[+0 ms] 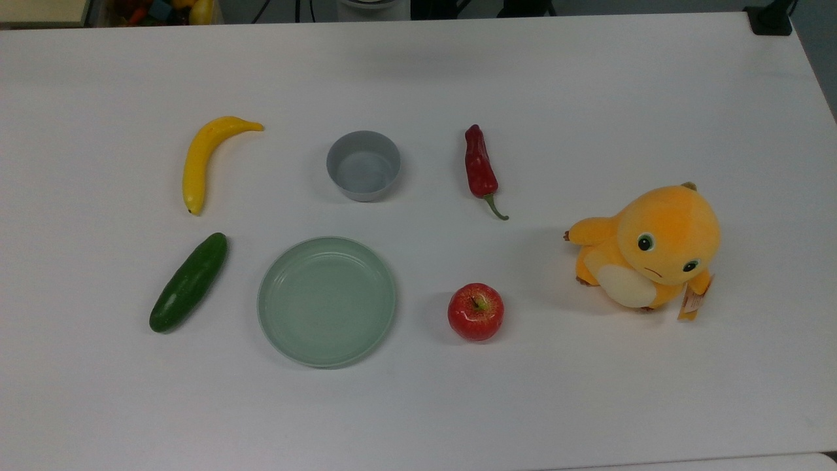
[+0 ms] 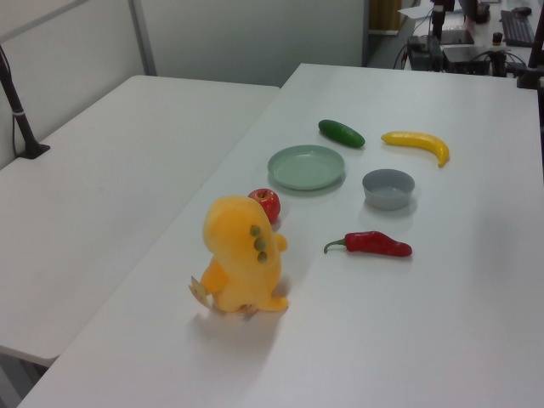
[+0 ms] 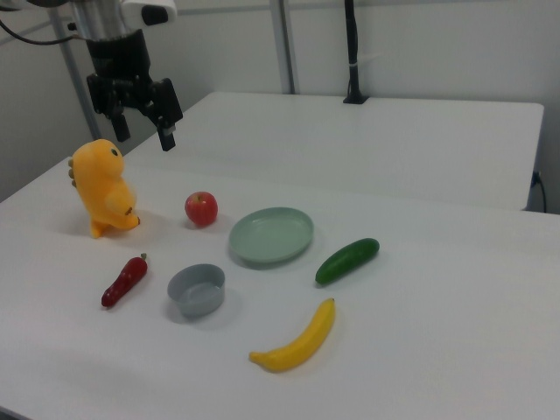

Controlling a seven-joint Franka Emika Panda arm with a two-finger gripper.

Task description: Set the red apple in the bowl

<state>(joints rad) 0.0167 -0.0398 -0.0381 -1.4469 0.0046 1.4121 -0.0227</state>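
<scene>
Your round glossy red apple sits upright on the white bench, stem up, just beside the shallow pale-green plate on the top view's right and apart from it. The small grey straight-sided bowl stands empty beyond the plate, between the yellow banana and the long dark-red chili pepper. A dark green cucumber lies on the plate's other side.

In the left view you see the orange plush toy partly covering the apple; the top view shows them well apart.

The right view gives you the arm: the gripper hangs in the air above the plush toy, pointing down, jaws released and spread, holding nothing.
</scene>
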